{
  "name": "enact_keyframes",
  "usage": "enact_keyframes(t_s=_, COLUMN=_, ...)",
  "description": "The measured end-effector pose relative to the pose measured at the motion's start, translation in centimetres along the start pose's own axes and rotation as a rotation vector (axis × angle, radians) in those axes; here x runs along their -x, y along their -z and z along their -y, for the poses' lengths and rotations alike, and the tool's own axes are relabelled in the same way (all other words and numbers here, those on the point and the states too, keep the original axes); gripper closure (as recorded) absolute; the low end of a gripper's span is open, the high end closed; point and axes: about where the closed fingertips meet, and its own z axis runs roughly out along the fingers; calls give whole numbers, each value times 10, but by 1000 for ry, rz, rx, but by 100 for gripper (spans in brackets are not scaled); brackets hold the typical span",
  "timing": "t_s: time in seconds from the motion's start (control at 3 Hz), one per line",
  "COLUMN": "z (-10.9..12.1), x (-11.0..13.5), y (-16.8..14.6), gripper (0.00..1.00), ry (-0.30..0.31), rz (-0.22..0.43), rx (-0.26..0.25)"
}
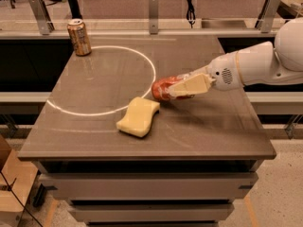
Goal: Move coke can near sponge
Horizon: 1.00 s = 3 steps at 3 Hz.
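Observation:
The red coke can lies on its side in my gripper, which is opening to let it go, low over the table just right of the sponge. The pale yellow sponge lies flat near the table's middle front, its upper right corner close to the can. My white arm reaches in from the right.
A brownish-orange can with a silver top stands upright at the back left corner. A white circle line is drawn on the grey table. Metal posts and a rail run behind the table.

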Motion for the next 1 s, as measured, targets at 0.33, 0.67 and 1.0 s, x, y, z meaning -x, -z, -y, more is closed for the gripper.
enact_keyframes(t_s=0.33, z=-13, x=-6, y=-4, gripper=0, ry=-32, rz=-2, rx=44)
enact_keyframes(t_s=0.67, z=-19, x=-2, y=-2, gripper=0, ry=-32, rz=9, rx=50)
enact_keyframes(t_s=1.0, z=-22, x=9, y=3, gripper=0, ry=-15, rz=44, rx=38)
